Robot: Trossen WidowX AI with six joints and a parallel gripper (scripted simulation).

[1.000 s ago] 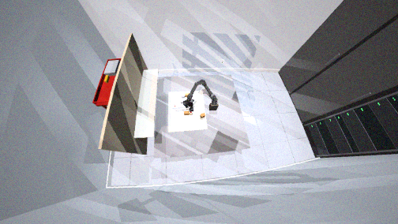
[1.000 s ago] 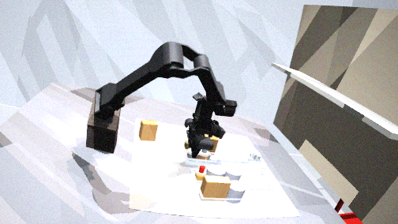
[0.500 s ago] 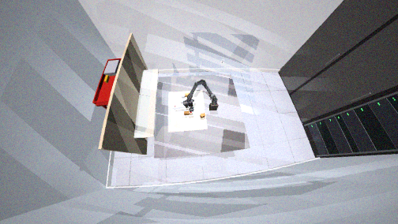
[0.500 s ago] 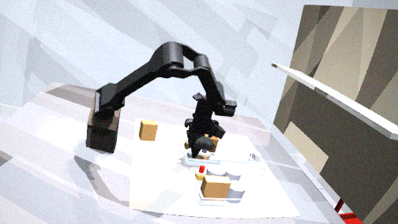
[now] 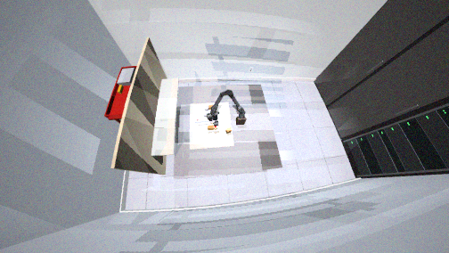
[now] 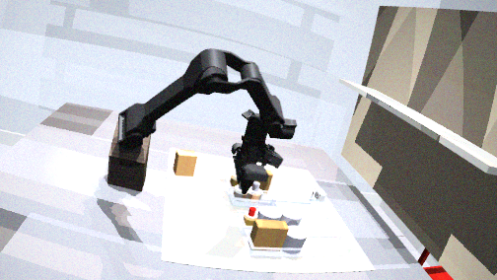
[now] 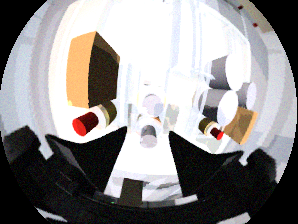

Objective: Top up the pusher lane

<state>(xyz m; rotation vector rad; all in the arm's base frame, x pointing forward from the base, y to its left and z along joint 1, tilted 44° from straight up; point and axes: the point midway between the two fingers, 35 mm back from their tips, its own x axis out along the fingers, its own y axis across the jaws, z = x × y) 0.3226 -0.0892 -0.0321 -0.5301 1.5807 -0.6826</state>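
Two grey-capped jars stand in a row in the clear lane. The front jar is between the fingertips in the wrist view, and the rear jar is right behind it. In the exterior view one grey-capped jar shows beside the fingers; the other is mostly hidden by them. My gripper points down at the lane front, its fingers open, with a gap on each side of the front jar. The pusher plate and the front stop are too blurred to make out.
An orange box and a red-capped jar stand left of the lane in the wrist view. To the right are another red-capped jar, several grey cylinders and an orange box. One more orange box stands nearer the arm's base.
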